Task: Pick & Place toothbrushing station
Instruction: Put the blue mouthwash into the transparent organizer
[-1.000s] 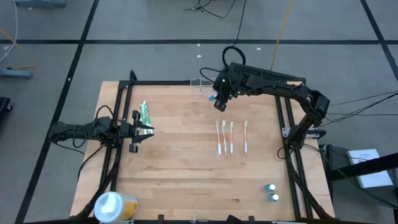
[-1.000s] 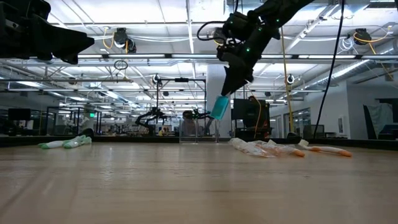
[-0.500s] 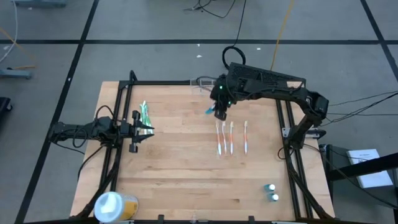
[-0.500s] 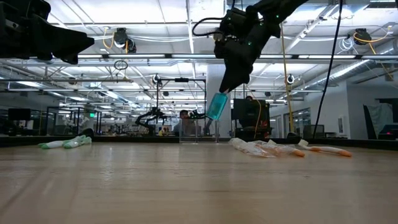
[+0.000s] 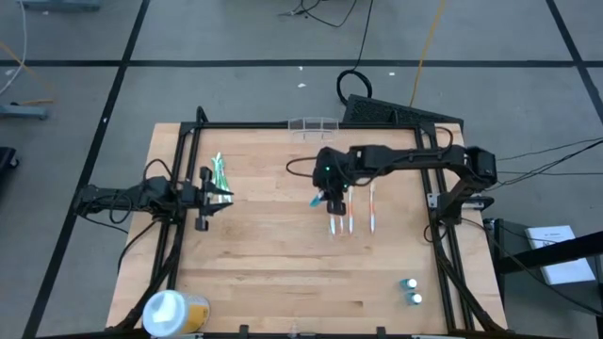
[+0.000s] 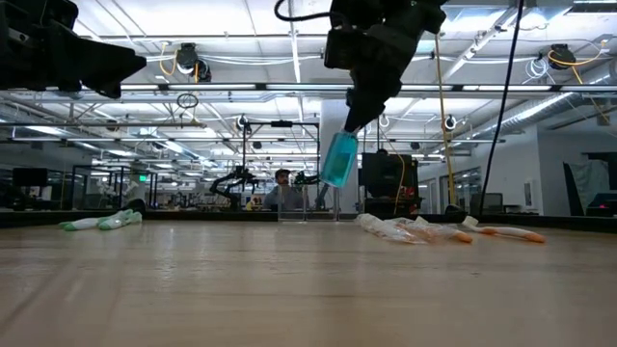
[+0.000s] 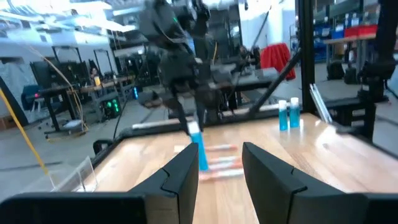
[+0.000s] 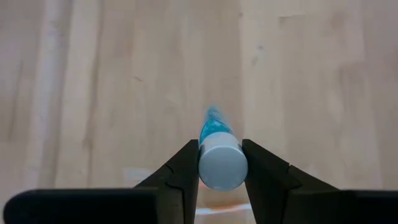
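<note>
My right gripper [image 5: 331,199] hangs over the middle of the table, shut on a small blue tube [image 6: 338,160] with a white cap [image 8: 222,165]. It is just left of several toothbrushes [image 5: 350,213] lying flat on the wood. The toothbrushing station [image 5: 314,123], a low clear holder, stands at the table's far edge, behind my right gripper and apart from it. My left gripper [image 7: 220,168] waits open at the left edge, with nothing between its fingers, beside green toothbrushes [image 5: 219,173]. My right gripper pinches the tube's white cap end [image 8: 222,167] between its two fingers [image 8: 187,168]. The fingers slant downward from above. The blue body [image 6: 338,162] hangs below them, nearly upright and lifted clear of the table.
Two more blue tubes [image 5: 412,291] stand at the near right corner. A round white-and-yellow tub [image 5: 171,312] sits at the near left corner. A black frame [image 5: 188,141] runs along the table's left, far and right sides. Bare wood lies in the middle and near part.
My right gripper has swung from beside the toothbrushing station at the far edge toward the near edge, carrying the tube to a spot beside the toothbrushes. It has turned on the way, and the tube now hangs closer to upright.
</note>
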You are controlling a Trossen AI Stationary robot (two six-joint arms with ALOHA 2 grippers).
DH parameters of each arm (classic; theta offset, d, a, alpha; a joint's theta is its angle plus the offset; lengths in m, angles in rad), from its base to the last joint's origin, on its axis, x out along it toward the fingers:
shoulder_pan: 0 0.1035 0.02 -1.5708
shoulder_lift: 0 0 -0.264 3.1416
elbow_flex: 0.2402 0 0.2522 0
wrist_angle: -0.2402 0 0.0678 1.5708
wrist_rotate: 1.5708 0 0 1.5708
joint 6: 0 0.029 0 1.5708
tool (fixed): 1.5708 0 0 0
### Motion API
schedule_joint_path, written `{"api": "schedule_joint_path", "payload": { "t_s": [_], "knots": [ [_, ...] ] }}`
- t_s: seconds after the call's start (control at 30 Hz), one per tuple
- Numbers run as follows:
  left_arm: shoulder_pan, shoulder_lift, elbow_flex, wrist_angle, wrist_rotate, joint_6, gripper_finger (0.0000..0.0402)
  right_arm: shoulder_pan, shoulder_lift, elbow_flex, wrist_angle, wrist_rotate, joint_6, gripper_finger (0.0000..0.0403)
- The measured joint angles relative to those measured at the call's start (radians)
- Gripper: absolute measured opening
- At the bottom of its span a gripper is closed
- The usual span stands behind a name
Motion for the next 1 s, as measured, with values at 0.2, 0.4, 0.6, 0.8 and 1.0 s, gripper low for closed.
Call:
{"api": "schedule_joint_path", "payload": {
  "t_s": [0.2,0.4,0.6,0.8,1.0],
  "knots": [
    [-0.001,0.000,0.000,0.044,0.009,-0.096,0.0131,0.040,0.000,0.000,0.002,0.052,0.038,0.0096],
    [-0.001,0.000,0.000,0.048,-0.006,-0.252,0.0131,0.044,0.000,0.000,0.013,0.058,0.053,0.0096],
    [-0.001,0.000,0.000,0.054,-0.025,-0.254,0.0131,0.044,0.000,0.000,0.018,0.058,0.042,0.0096],
    [0.000,0.096,0.000,0.070,-0.292,-0.316,0.0131,0.043,0.000,0.000,0.039,0.058,0.017,0.0096],
    [0.015,0.442,0.000,0.353,-0.335,-0.386,0.0158,0.031,0.000,0.000,0.085,0.055,0.008,0.0096]
  ]
}}
